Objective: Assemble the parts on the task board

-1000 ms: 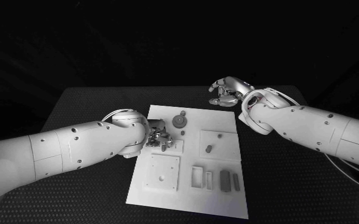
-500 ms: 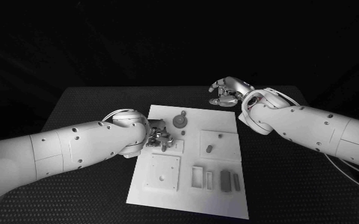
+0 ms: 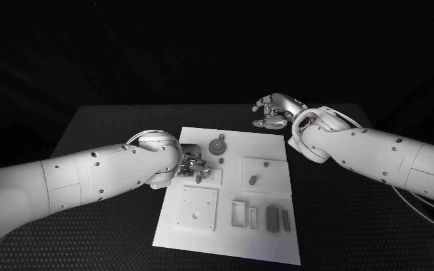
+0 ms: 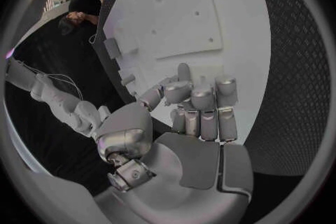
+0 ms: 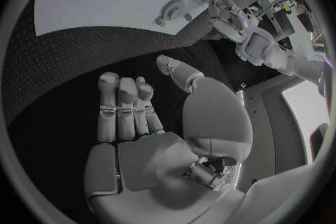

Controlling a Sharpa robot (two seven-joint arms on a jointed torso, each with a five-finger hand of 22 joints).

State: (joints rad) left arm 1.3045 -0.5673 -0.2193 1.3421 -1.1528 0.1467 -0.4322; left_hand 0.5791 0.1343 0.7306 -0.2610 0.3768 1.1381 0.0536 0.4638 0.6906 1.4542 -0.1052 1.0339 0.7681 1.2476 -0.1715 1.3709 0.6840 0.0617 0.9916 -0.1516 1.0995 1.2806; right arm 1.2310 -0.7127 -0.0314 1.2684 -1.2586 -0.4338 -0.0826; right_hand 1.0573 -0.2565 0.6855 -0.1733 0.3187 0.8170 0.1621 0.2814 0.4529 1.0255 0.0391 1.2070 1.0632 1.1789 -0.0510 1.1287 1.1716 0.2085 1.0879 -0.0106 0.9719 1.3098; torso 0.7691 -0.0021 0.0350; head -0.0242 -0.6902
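Note:
The white task board (image 3: pixel 231 233) lies in the middle of the black table. On it are a round grey part (image 3: pixel 217 146), a small peg (image 3: pixel 253 179) and two dark bars (image 3: pixel 270 217) near the front. My left hand (image 3: pixel 192 165) hovers low over the board's left side with its fingers (image 4: pixel 201 96) curled in. I see no part between them, and what lies under them is hidden. My right hand (image 3: pixel 274 111) hangs over the bare table just past the board's far right corner. Its fingers (image 5: pixel 126 106) lie side by side, the thumb stands apart, and it holds nothing.
A square white plate (image 3: pixel 195 207) and an upright slot frame (image 3: pixel 239 213) sit on the board's near half. A raised square (image 3: pixel 264 172) carries the peg. Black table (image 3: pixel 100 133) stretches to both sides of the board.
The left arm has turned very slightly. Both hands and the parts stand where they were.

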